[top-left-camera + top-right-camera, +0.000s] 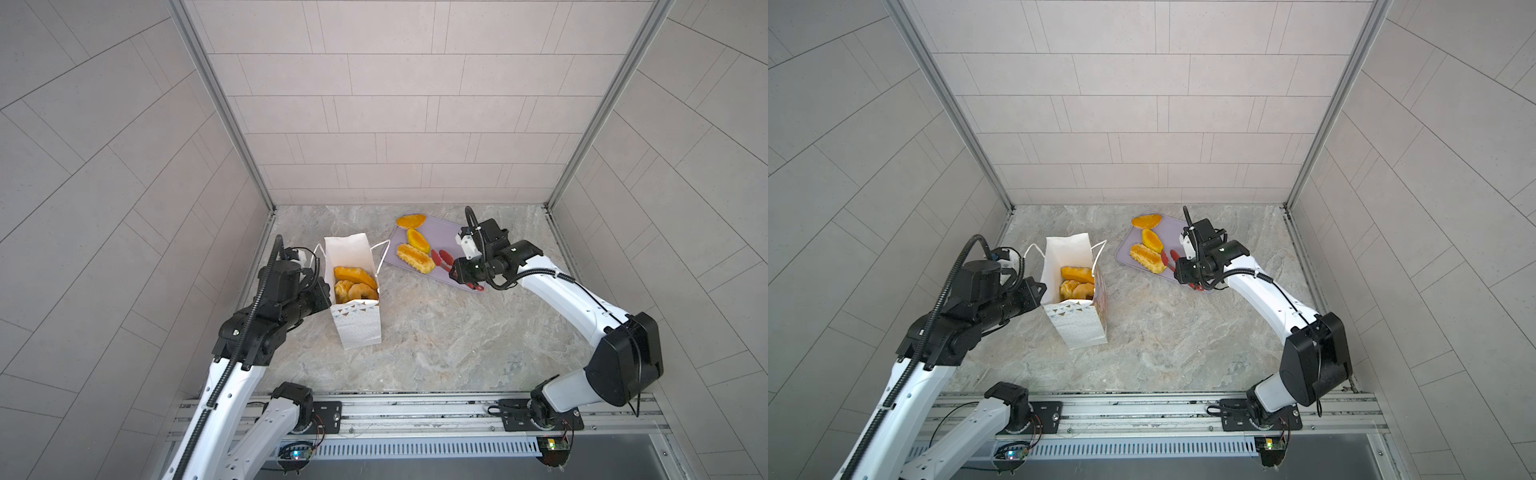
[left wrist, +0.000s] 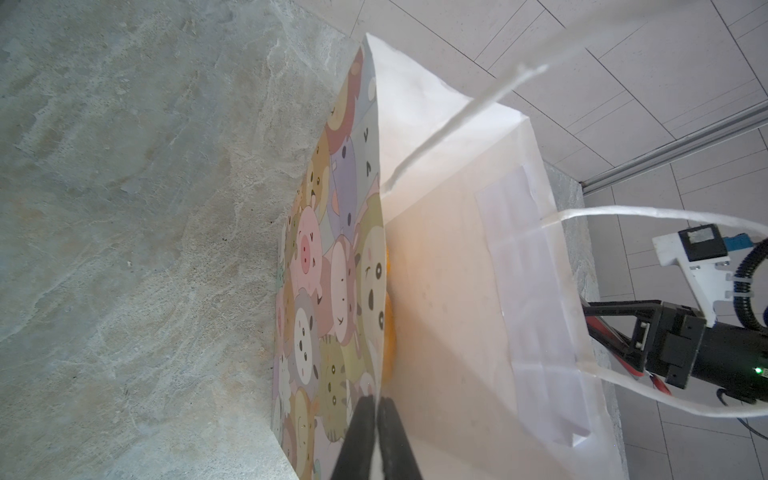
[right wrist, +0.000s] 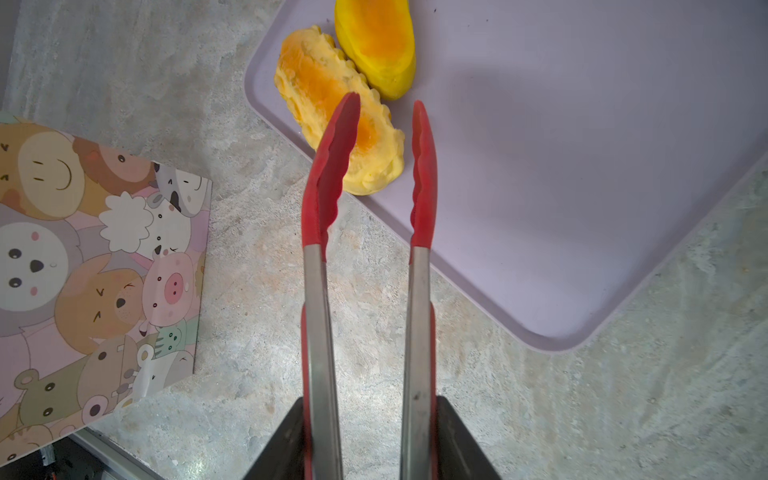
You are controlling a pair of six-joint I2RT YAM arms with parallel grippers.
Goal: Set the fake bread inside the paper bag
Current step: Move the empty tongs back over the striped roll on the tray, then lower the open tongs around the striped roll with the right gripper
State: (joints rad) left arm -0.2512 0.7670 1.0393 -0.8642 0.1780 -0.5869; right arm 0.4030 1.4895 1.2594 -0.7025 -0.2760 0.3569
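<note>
Pinched the rim of the small white paper bag [image 1: 358, 328], near the flat lilac tray [image 3: 540, 166], in the left gripper [image 2: 377, 401]. Clamped red-tipped steel tongs [image 3: 330, 178] in the right gripper [image 3: 370, 415], tips spread, one over the ridged golden toy roll [image 3: 307, 79] at the tray's edge. Looked best to flank its middle, then squeeze gently.

No word, brand, number or sign can be read in any view; the paper bag [image 3: 95, 266] bears only pastel cartoon animal faces and small triangles, no lettering.
</note>
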